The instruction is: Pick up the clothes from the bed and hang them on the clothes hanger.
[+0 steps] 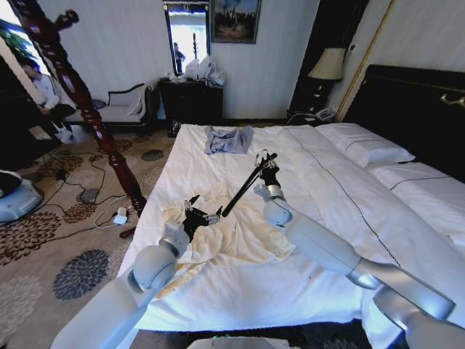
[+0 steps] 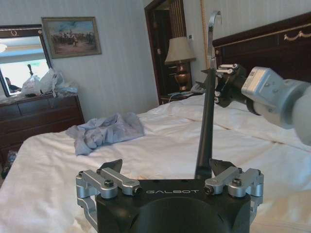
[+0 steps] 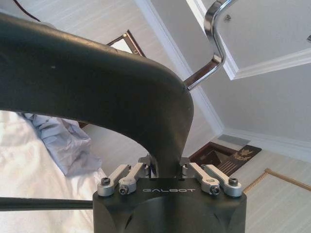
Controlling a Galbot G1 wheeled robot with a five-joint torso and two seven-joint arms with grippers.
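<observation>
Shirt: cream, crumpled, was laid on the bed near its foot-side edge, at about 7 o'clock of the head view's centre.

Hanger: black, with chrome hook; was held above the shirt, slanted from the left gripper up toward 1 o'clock. Its lower end was seen between the left gripper's fingers in the left wrist view.

Right gripper: was pinched on the hanger near the hook, fingers pressed against the black bar in the right wrist view.

Left gripper: was positioned over the shirt, fingers spread, the hanger's end standing between them without being clamped.

Grey-blue garment: was heaped at 12 o'clock of the shirt, well apart.

Pillows: white, were set at 2 o'clock beside the dark headboard.
</observation>
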